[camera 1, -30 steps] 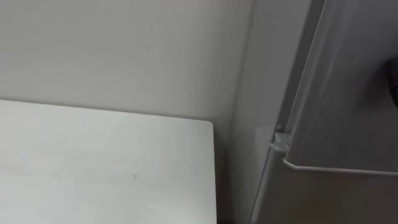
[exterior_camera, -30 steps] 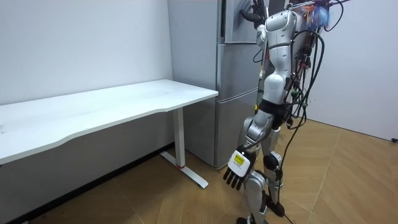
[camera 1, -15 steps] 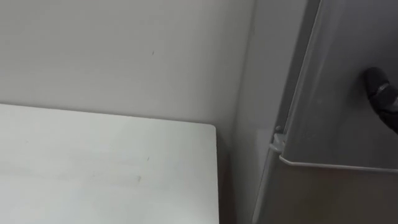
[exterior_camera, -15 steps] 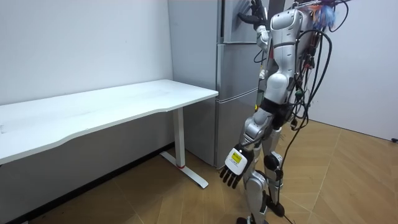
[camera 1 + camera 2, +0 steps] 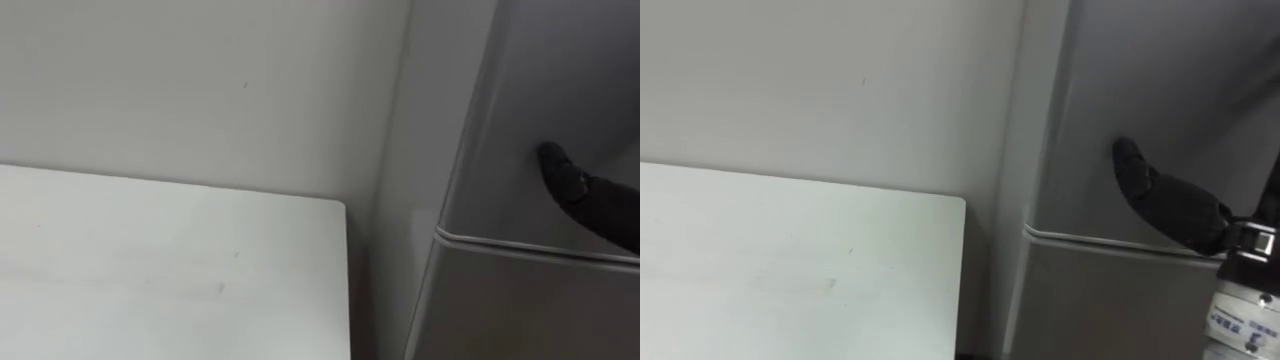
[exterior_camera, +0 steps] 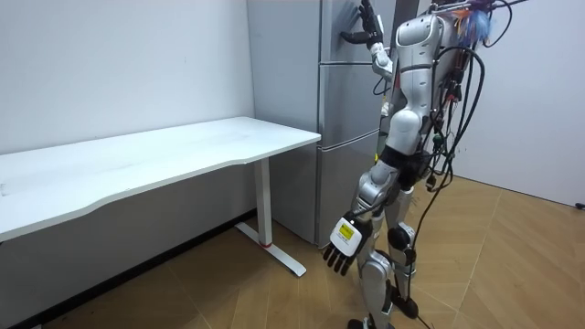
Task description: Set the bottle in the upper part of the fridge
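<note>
Desk, white, stands beside grey fridge against pale wall.

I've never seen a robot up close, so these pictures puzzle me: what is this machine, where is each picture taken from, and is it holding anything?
It is a humanoid robot standing at a grey fridge. The room view comes from a camera some way off; the two eye views come from a camera in its head, looking at the fridge and the white table beside it. Nothing lies on the table. The dark shape in the eye views is its right robot hand, fingers straight, flat against the upper fridge door. Its left robot hand hangs open by its leg. Both hold nothing.
</note>
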Robot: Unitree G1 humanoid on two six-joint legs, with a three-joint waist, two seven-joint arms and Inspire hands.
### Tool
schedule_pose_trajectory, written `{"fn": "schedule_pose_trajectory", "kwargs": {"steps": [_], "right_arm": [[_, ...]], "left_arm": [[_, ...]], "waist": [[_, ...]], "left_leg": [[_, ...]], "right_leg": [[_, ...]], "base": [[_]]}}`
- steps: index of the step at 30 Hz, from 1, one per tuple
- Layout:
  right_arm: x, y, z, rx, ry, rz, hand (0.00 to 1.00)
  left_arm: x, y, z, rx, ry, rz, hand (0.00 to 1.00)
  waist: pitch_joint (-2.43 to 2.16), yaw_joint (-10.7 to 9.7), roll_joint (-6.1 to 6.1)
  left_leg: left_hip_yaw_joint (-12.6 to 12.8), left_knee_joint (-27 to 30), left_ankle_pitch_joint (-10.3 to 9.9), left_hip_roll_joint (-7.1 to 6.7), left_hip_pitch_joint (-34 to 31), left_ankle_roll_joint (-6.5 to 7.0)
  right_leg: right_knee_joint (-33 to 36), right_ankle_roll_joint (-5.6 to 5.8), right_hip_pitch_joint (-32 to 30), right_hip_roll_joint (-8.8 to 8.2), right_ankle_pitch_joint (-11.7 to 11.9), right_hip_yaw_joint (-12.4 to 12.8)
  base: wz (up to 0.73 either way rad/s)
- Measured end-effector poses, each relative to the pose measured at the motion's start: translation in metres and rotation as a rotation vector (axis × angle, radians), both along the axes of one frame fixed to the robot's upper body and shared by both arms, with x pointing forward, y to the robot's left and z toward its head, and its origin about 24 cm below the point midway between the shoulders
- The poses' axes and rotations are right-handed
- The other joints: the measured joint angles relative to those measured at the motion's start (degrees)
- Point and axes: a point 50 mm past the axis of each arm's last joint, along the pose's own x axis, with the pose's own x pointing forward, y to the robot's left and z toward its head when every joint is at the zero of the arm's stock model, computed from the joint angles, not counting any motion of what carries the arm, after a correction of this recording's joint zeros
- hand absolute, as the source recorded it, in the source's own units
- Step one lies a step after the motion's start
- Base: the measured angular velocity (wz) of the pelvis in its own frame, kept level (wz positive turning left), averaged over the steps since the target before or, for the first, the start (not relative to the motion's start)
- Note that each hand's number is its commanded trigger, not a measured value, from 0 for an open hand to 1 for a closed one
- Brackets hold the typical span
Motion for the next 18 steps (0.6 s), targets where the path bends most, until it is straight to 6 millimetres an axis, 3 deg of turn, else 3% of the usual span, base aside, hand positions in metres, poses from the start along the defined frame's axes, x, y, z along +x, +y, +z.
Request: {"fn": "schedule_pose_trajectory", "kwargs": {"steps": [10,18], "right_arm": [[0.009,-0.005,-0.018,-0.037,0.061,-0.022,0.00],[0.013,-0.005,-0.025,-0.071,0.096,-0.037,0.00]], "left_arm": [[0.004,0.002,0.001,0.016,-0.005,-0.022,0.00],[-0.001,0.002,0.000,0.016,0.036,-0.026,0.00]], "waist": [[0.18,0.0,0.29],[0.29,0.0,1.38]], "left_leg": [[-0.2,-0.1,0.0,0.01,0.7,0.01],[-0.2,0.1,0.0,0.00,1.0,0.04]], "right_leg": [[-0.1,-0.05,1.1,0.03,0.2,-0.1],[-0.8,0.02,1.6,0.09,0.4,0.0]], "base": [[0.01],[0.00]]}}
